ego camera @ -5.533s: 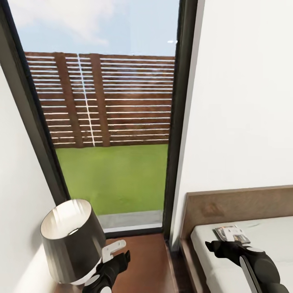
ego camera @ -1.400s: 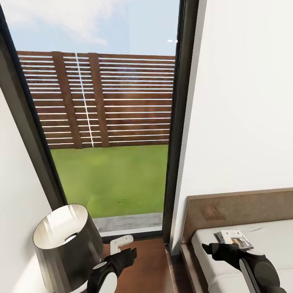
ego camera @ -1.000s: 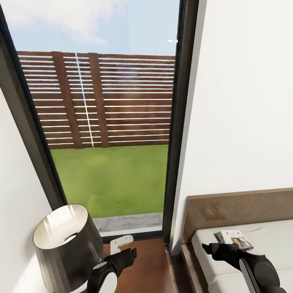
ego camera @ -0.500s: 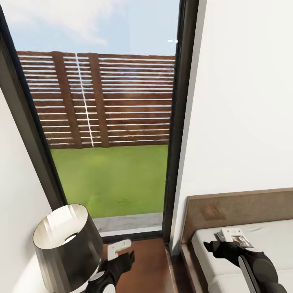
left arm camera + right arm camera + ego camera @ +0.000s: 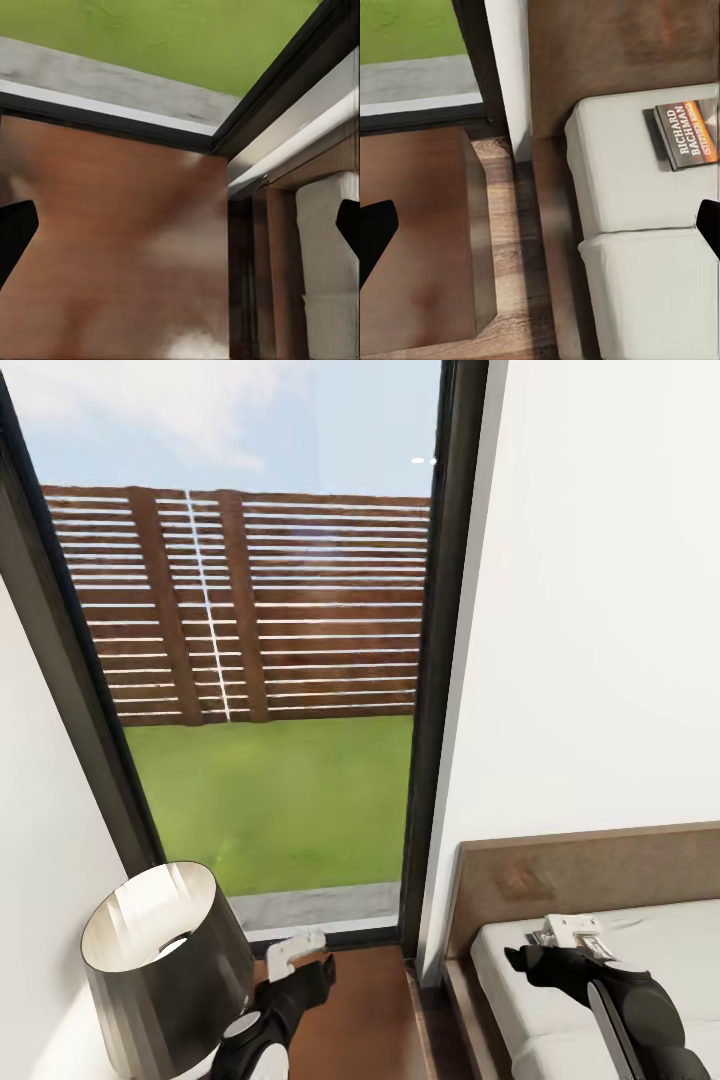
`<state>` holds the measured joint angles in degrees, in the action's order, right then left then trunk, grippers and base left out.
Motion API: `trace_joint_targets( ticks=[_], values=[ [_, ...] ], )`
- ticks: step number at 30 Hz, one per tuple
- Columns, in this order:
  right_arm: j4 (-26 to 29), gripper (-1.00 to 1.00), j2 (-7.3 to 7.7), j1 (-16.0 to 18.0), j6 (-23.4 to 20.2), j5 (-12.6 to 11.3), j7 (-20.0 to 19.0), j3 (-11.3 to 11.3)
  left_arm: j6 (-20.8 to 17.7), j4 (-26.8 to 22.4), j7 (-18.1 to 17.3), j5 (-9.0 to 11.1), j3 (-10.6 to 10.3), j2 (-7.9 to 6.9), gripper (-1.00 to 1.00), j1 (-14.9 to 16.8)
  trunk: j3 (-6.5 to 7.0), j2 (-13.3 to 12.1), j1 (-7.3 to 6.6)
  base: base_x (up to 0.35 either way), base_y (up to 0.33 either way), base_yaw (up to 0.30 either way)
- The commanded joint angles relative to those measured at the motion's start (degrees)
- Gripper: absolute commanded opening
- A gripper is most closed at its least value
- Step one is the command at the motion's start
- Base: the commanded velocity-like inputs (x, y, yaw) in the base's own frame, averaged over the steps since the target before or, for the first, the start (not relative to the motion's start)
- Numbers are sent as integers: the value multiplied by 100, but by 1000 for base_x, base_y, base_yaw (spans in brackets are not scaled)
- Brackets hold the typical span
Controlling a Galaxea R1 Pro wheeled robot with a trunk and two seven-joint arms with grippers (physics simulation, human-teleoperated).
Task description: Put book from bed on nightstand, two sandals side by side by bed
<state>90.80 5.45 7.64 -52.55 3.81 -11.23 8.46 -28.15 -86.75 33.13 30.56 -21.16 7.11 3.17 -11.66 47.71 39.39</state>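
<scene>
The book, dark with white "RICHARD BACHMAN" lettering, lies flat on the bed's pale mattress close to the wooden headboard. My right gripper hangs open above the mattress's corner by the nightstand, short of the book, and it holds nothing. In the head view this gripper is over the mattress's far-left part. My left gripper is open and empty over the glossy brown top of the nightstand, and it appears in the head view beside the lamp. The sandals are out of view.
A dark lamp shade stands on the nightstand's left side, close to my left arm. A tall dark-framed window rises behind the nightstand. White walls flank the window. A narrow strip of wood floor separates nightstand and bed.
My left gripper has risen slightly over the nightstand. My right gripper has edged a little toward the headboard. The book has not moved.
</scene>
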Motion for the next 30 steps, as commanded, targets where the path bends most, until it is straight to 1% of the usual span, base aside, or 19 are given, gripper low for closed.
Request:
trace_joint_targets(
  ticks=[1,5,6,7,10,11,14,16,17,18,21,23,24,25,26,27,28,29,30],
  values=[
    [6,100,1,6,-25,40,-45,5,-43,-8,53,57,-7,0,100,39,-9,7,1,0,0,0],
    [-79,100,13,136,-18,39,-31,97,-170,-30,63,186,-13,8,100,167,-9,7,1,0,0,0],
    [-106,100,13,217,-18,39,-31,115,-432,-30,63,262,-13,8,100,367,-9,7,1,0,0,0],
    [-197,100,14,326,-22,38,-37,178,-566,-33,66,335,-14,8,100,478,-9,7,1,0,0,0],
    [-300,100,15,447,-32,35,-43,247,-693,-37,69,405,-13,8,100,593,-9,7,1,0,0,0],
    [-409,100,19,572,-43,31,-47,316,-811,-40,71,463,-9,10,100,707,-9,7,1,0,0,0],
    [-513,100,22,699,-57,28,-48,381,-912,-43,74,510,-4,14,100,822,-9,7,1,0,0,0],
    [-696,100,29,956,-99,23,-50,487,-1065,-45,79,579,6,20,100,1042,-9,7,1,0,0,0],
    [-696,100,29,956,-99,23,-50,487,-1065,-45,79,579,6,20,100,1042,-9,7,1,0,0,0],
    [-771,100,35,1085,-130,21,-51,528,-1124,-45,81,606,10,24,100,1149,-9,7,1,0,0,0],
    [-842,100,47,1207,-173,20,-52,560,-1180,-43,81,640,13,26,100,1258,-9,7,1,0,0,0],
    [-980,100,72,1411,-291,20,-58,608,-1310,-22,83,771,17,30,100,1486,-9,7,1,0,0,0],
    [-980,100,72,1411,-291,20,-58,608,-1310,-22,83,771,17,30,100,1486,-9,7,1,0,0,0],
    [-1050,100,84,1489,-354,19,-64,624,-1379,-9,84,873,20,29,100,1605,-9,7,1,0,0,0],
    [-1050,100,84,1489,-354,19,-64,624,-1379,-9,84,873,20,29,100,1605,-9,7,1,0,0,0],
    [-1117,100,99,1561,-410,18,-80,638,-1446,3,85,996,23,29,100,1721,-9,7,1,0,0,0],
    [-1117,100,99,1561,-410,18,-80,638,-1446,3,85,996,23,29,100,1721,-9,7,1,0,0,0],
    [-1180,100,119,1625,-455,17,-103,649,-1499,15,87,1131,23,27,100,1832,-9,7,1,0,0,0],
    [-1180,100,119,1625,-455,17,-103,649,-1499,15,87,1131,23,27,100,1832,-9,7,1,0,0,0]
  ],
)
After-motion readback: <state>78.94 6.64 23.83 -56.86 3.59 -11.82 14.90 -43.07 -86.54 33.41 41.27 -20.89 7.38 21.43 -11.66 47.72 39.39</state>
